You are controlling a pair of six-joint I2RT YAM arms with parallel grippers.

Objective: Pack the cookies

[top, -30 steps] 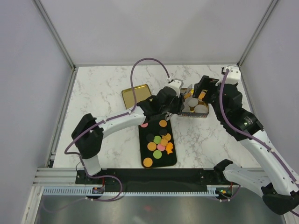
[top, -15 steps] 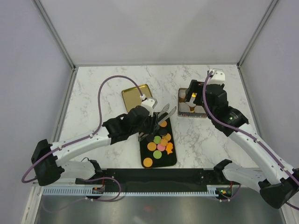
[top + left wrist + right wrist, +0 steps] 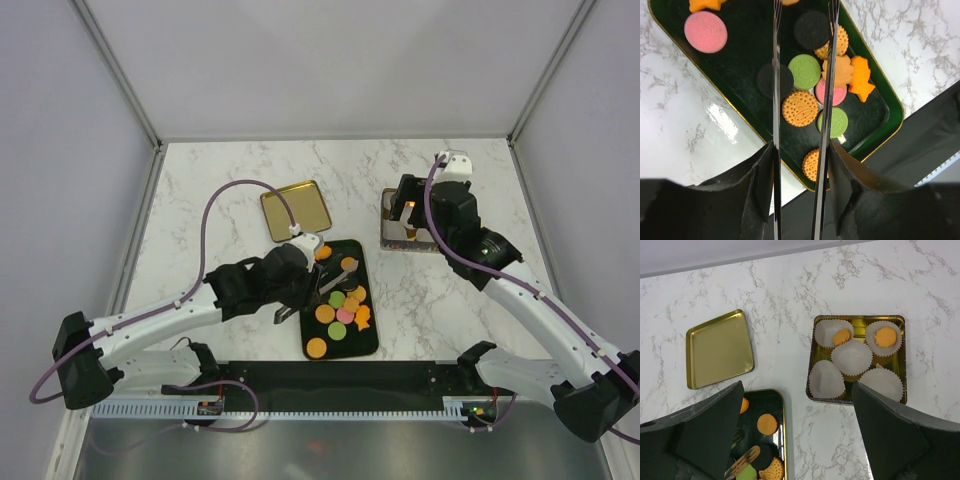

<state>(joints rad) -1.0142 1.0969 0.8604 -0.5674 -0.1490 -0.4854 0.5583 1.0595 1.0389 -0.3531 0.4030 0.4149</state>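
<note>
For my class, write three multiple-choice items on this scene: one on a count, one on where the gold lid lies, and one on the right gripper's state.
1. How many paper cups sit in the gold tin?
A. Four
B. Five
C. Six

2. Where is the gold lid?
A. Closed on the tin
B. Flat on the table, apart from the tin
C. On the black tray

3. What state is the right gripper in?
A. Open and empty
B. Shut on a cookie
C. Shut on the lid

Answers:
1. B: the right wrist view shows five white cups.
2. B: bare marble separates the lid from the tin.
3. A: its fingers stand wide apart with nothing between them.
</note>
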